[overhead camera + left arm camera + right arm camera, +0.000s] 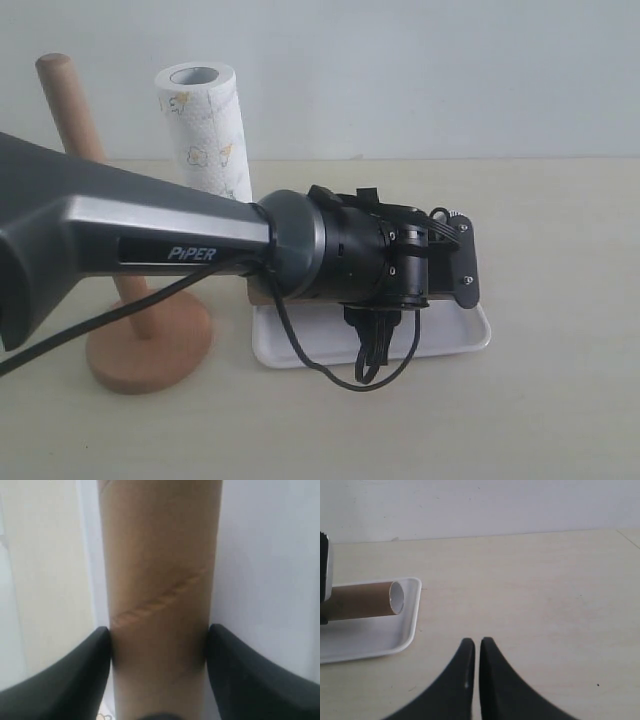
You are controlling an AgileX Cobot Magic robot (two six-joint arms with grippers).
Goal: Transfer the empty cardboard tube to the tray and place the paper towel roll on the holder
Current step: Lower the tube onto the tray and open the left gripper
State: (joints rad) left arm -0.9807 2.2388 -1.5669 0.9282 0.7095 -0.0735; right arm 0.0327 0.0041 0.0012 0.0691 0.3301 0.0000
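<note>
The empty cardboard tube (160, 570), plain brown with a spiral seam, sits between the two black fingers of my left gripper (158, 640), which press on both its sides. In the right wrist view the tube (365, 600) lies lengthwise over the white tray (375, 642), its open end near the tray's rim. From the exterior the left arm (180, 240) hides nearly all of the tube above the tray (455, 340). The paper towel roll (205, 130) stands upright behind the arm. The wooden holder (150, 345) stands bare at the left. My right gripper (477, 642) is shut and empty above bare table.
A black cable (340, 370) loops down from the left wrist over the tray's front edge. The pale table (535, 580) stretches to the right of the tray. A white wall runs behind the table.
</note>
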